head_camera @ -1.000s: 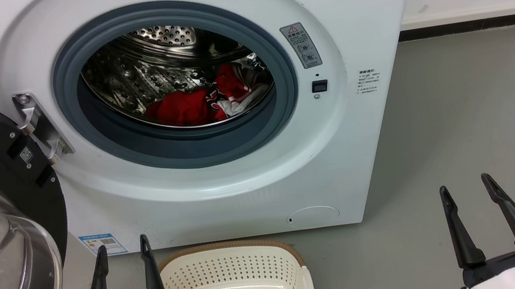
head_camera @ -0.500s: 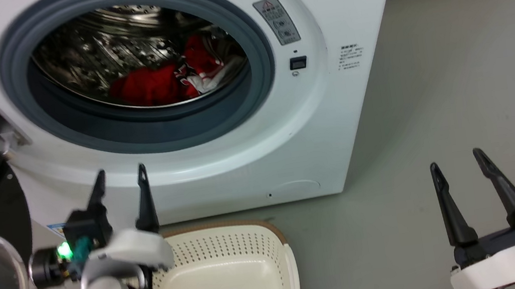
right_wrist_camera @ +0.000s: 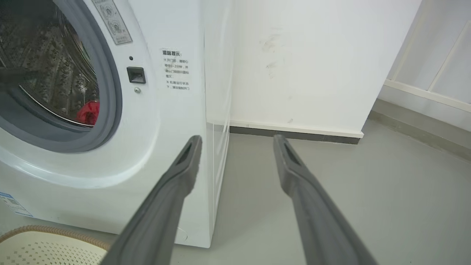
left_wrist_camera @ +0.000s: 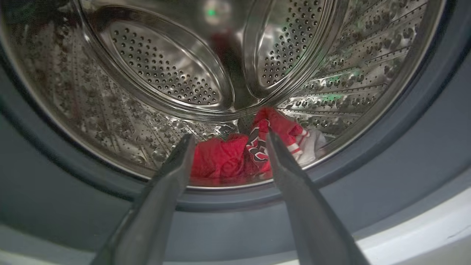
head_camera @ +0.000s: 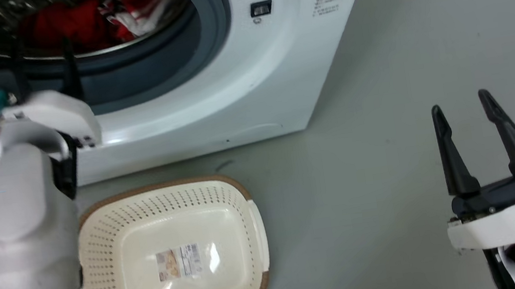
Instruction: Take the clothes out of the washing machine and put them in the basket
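Left gripper (head_camera: 44,68): hovering at ten o'clock in the head view, fingers parted and empty, pointing into the washing machine (head_camera: 230,93) porthole, apparently lining up on a garment. Clothes (left_wrist_camera: 220,162): two red pieces lying at the drum's six o'clock, neither being held. Basket (head_camera: 253,215): standing empty on the floor at seven o'clock, just before the machine, likely for a short drop. Right gripper (head_camera: 460,106): hovering at four o'clock, fingers spread, carrying nothing.

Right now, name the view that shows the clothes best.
The left wrist view: it looks straight into the drum, showing the plain red garment beside the striped garment. The head view catches them blurred at its top edge; the right wrist view, a small red patch.
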